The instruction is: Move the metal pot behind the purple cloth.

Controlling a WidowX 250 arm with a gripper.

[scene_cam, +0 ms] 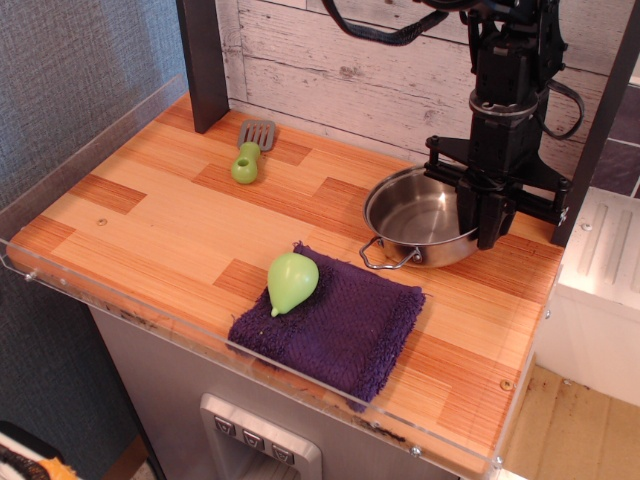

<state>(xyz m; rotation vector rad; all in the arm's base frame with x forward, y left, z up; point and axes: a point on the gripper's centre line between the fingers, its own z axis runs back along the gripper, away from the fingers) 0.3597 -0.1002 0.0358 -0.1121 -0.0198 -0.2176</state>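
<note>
The metal pot (415, 222) is shiny and shallow with a wire loop handle toward the front. It sits nearly level on the wooden counter, just behind the right part of the purple cloth (335, 325). The black gripper (482, 208) comes down from above and is shut on the pot's right rim. The purple cloth lies folded near the counter's front edge. Its far edge is close to the pot's front handle.
A green pear-shaped toy (291, 281) lies on the cloth's left corner. A green-handled spatula (249, 154) lies at the back left. A clear acrylic rim (90, 140) edges the counter. A white plank wall (340, 60) and dark posts (203, 60) stand behind.
</note>
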